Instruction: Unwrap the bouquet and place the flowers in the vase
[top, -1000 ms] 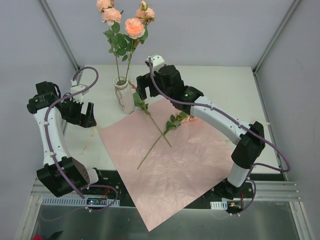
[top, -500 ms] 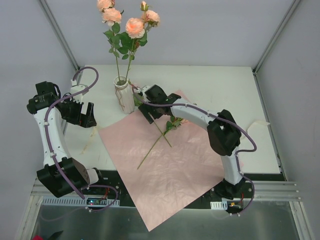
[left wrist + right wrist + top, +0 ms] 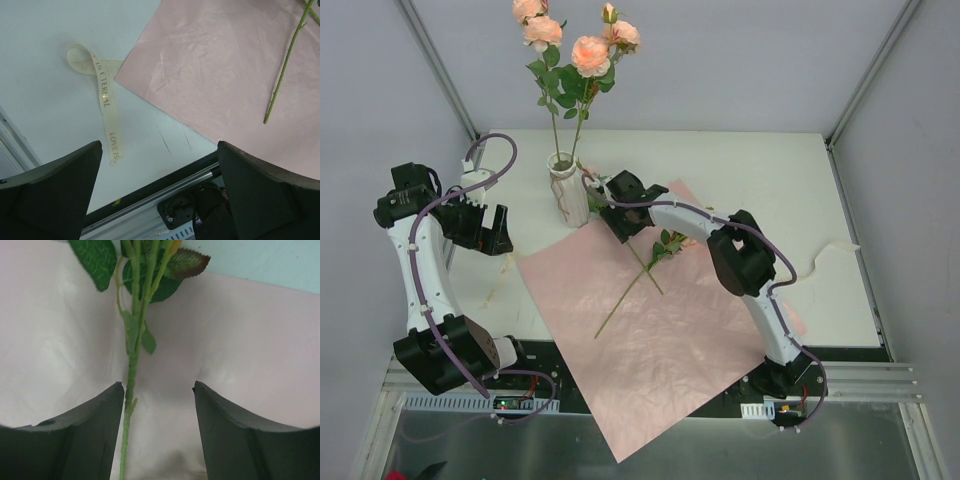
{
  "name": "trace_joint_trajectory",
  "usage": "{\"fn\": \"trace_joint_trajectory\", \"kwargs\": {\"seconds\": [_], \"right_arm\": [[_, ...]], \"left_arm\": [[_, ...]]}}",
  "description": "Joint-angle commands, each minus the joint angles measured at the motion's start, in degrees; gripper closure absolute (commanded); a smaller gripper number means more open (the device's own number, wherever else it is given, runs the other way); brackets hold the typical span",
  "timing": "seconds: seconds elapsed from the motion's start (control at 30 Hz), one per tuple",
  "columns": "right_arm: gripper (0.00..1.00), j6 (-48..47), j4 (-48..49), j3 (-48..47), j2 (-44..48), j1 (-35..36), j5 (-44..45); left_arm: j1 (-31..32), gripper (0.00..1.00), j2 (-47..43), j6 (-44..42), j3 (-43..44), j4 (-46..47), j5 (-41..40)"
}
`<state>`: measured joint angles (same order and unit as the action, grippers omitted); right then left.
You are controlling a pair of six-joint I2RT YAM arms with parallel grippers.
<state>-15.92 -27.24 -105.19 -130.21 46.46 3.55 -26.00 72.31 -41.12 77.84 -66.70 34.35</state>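
Note:
The bouquet is undone: its pink paper [image 3: 660, 330] lies flat on the table. The white ribbed vase [image 3: 568, 192] holds several peach roses [image 3: 590, 55]. Two more flower stems [image 3: 632, 283] lie crossed on the paper. My right gripper [image 3: 620, 226] is low over the stem nearest the vase. In the right wrist view that green stem [image 3: 131, 385] runs between the open fingers, close to the left fingertip [image 3: 102, 415], right gripper [image 3: 158, 392]. My left gripper [image 3: 485, 232] hangs open at the left, empty [image 3: 159, 190].
A cream ribbon [image 3: 104, 95] lies on the white table [image 3: 770, 170] left of the paper, below my left gripper. The paper's near corner overhangs the table's front rail [image 3: 650, 400]. Grey walls enclose the cell.
The right arm dropped from beside the vase down onto the paper, and its jaws narrowed around the stem. The left arm stayed still.

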Motion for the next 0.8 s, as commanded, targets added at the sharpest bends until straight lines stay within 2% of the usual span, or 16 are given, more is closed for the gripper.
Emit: {"fn": "trace_joint_trajectory", "kwargs": {"seconds": [0.0,0.3,0.4,0.43,0.5,0.77], "right_arm": [[0.4,-0.08,0.35,-4.84,-2.4,-0.4,-0.92],[0.62,3.09,-0.97,-7.93,-6.19,-0.14,-2.41],[0.76,3.53,-0.97,-7.49,-5.41,-0.14,-1.71],[0.88,3.62,-1.14,-7.4,-4.97,-0.23,-0.57],[0.99,4.4,-1.06,-6.79,-3.13,-0.49,0.75],[0.99,14.15,3.16,1.81,9.26,-6.28,2.16]], "left_arm": [[-0.72,0.01,0.11,-1.24,-0.41,-0.8,0.81],[-1.07,0.01,0.37,-1.77,-1.38,-0.28,0.19],[-1.42,0.01,0.2,-2.03,-1.47,-0.28,-0.07],[-1.51,0.01,0.02,-2.12,-1.55,-0.19,-0.07],[-1.6,0.01,-0.24,-2.21,-1.64,-0.28,-0.33],[-1.77,0.01,-1.47,-2.21,-1.47,-0.45,0.19]]}}
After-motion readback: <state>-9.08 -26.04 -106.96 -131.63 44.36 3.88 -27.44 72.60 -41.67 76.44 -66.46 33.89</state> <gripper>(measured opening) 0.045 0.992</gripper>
